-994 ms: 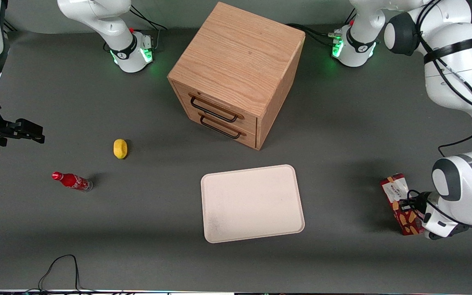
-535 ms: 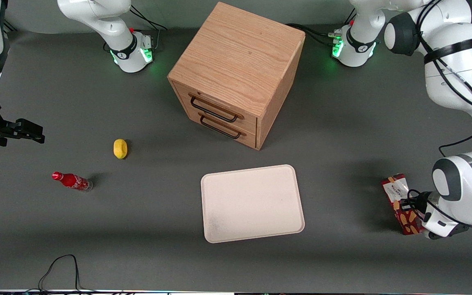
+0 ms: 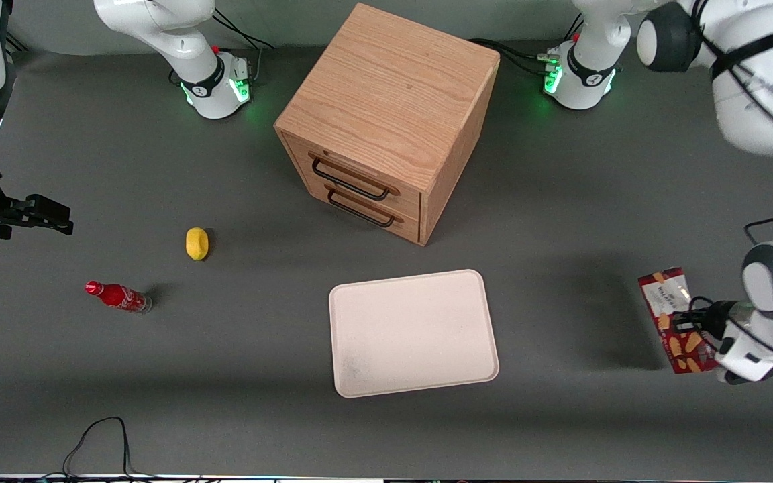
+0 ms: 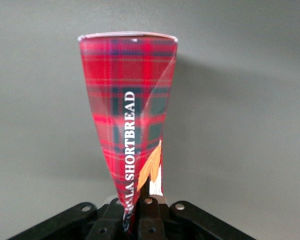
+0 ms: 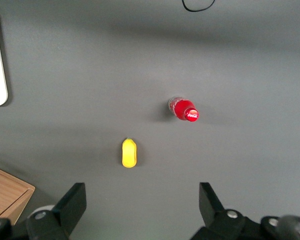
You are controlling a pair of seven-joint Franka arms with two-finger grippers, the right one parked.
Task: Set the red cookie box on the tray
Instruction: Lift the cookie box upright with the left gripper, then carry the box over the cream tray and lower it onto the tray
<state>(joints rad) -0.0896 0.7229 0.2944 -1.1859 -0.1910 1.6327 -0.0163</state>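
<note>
The red cookie box [image 3: 670, 318] is a long dark-red carton with a white label and cookie pictures. It is held above the table toward the working arm's end, its shadow on the table beneath it. My left gripper [image 3: 690, 323] is shut on the box about halfway along it. In the left wrist view the gripper [image 4: 138, 216] pinches the red tartan box [image 4: 130, 105], which hangs over bare grey table. The cream-white tray [image 3: 413, 332] lies flat at the table's middle, in front of the cabinet's drawers, well apart from the box.
A wooden drawer cabinet [image 3: 386, 121] stands farther from the front camera than the tray. A yellow lemon-like object [image 3: 196, 243] and a small red soda bottle [image 3: 118, 296] lie toward the parked arm's end. A black cable [image 3: 98, 439] loops near the front edge.
My gripper has risen with the red cookie box in it; the box has come off the table and shifted slightly away from the tray. Nothing else moved.
</note>
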